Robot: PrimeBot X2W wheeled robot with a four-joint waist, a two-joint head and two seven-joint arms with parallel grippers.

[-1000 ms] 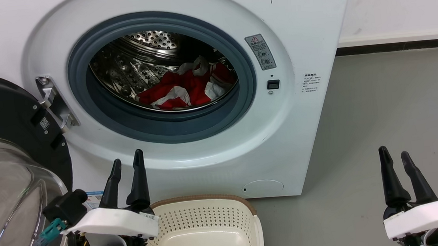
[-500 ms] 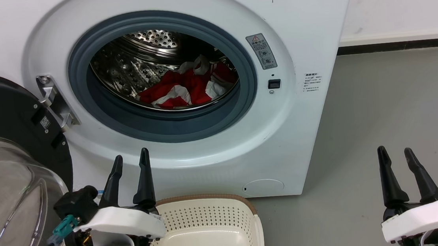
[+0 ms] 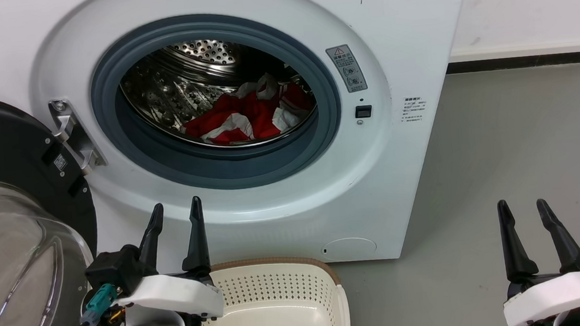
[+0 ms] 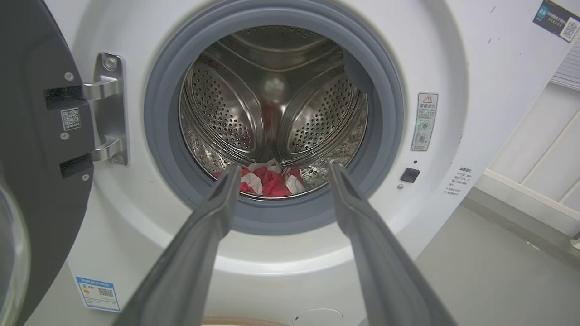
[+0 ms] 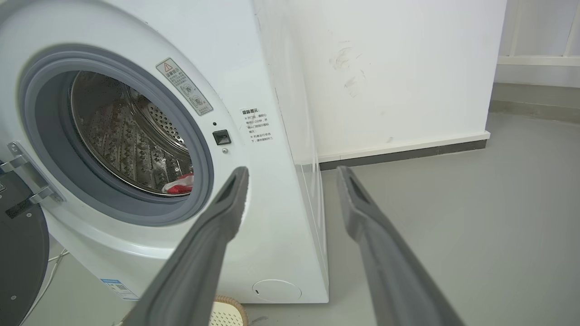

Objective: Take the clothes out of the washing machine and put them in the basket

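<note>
While the clothes (image 3: 236,116) are lying low in the drum (image 3: 168,89) of the washing machine (image 3: 404,32) and the basket (image 3: 280,290) is standing just below its opening, the robot is apparently preparing a reach. The left tool (image 3: 177,206) and the right tool (image 3: 521,206) are pointing forward, fingers spread, holding nothing; the left arm is likely needing to rise over the grey ring (image 3: 227,171).

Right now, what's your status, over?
Left gripper open, right gripper open, both empty. Clothes inside washing machine drum, none in basket. Door open, nothing blocking.
</note>
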